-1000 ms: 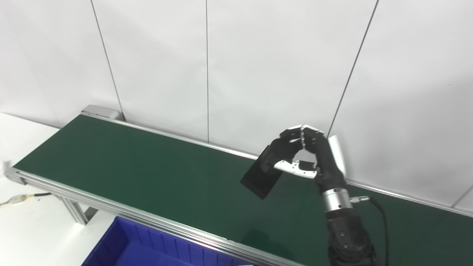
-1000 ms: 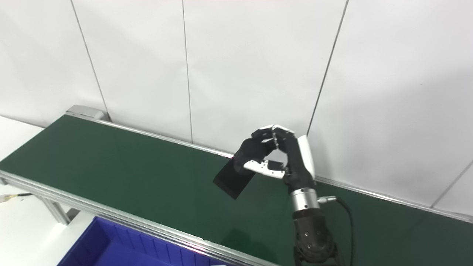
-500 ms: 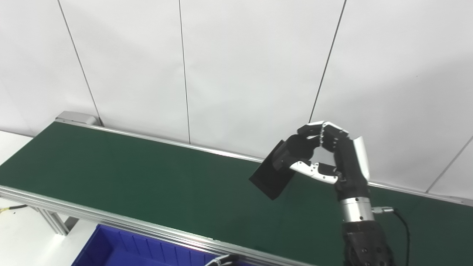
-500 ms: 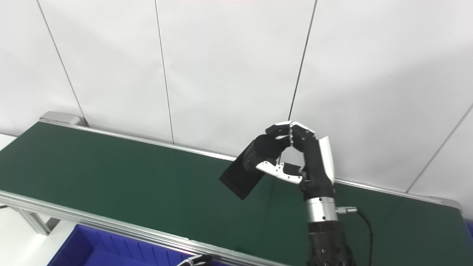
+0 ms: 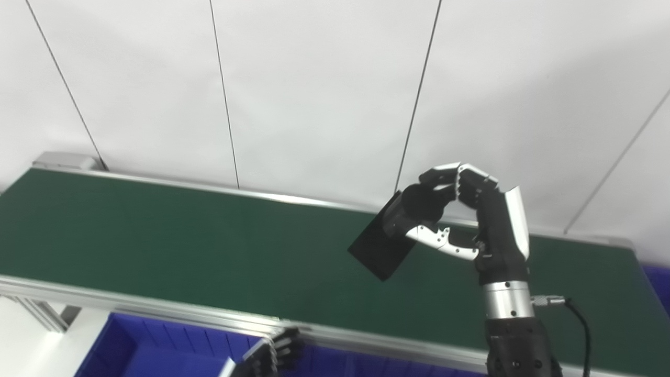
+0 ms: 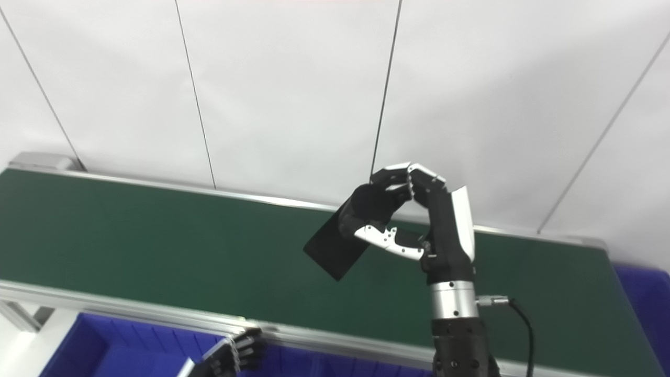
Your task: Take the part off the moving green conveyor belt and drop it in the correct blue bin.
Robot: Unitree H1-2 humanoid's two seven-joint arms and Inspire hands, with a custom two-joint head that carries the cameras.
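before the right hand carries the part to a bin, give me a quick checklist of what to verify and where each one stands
1. Part held: ok. The right hand is shut on the flat black part, fingers and thumb pinching its upper end.
2. Part clear of the green conveyor belt: ok. It hangs tilted in the air above the belt.
3. Grip margin: cannot tell. Only one end is pinched and most of the part sticks out unsupported.
4. Left hand out of the way: ok for now. It sits low at the near belt edge, over the near blue bin.
5. Correct bin known: cannot tell. A second blue bin shows at the right end; nothing marks which one fits.
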